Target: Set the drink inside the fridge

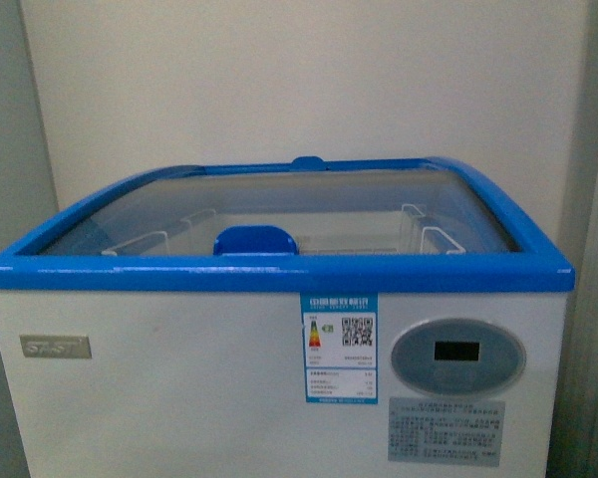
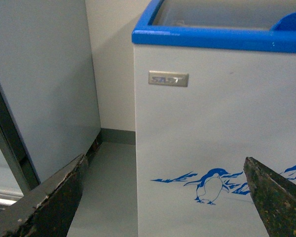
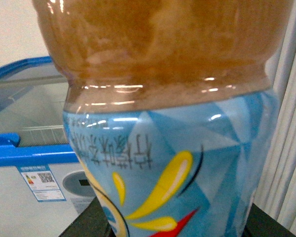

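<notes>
White chest freezer [image 1: 179,378] with blue rim shows its curved glass lids [image 1: 309,204] closed, so the left gripper [image 2: 164,160], jaws spread and empty, should first slide one by the blue handle [image 1: 254,240]. The right gripper [image 3: 175,228] pinches the clear plastic bottle [image 3: 163,74] of amber drink between its jaws, outside the freezer.

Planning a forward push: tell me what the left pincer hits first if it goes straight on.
Probably the fridge, its white front near the penguin print and the corner; the open left pincer faces it with nothing between. Depth is unclear.
</notes>
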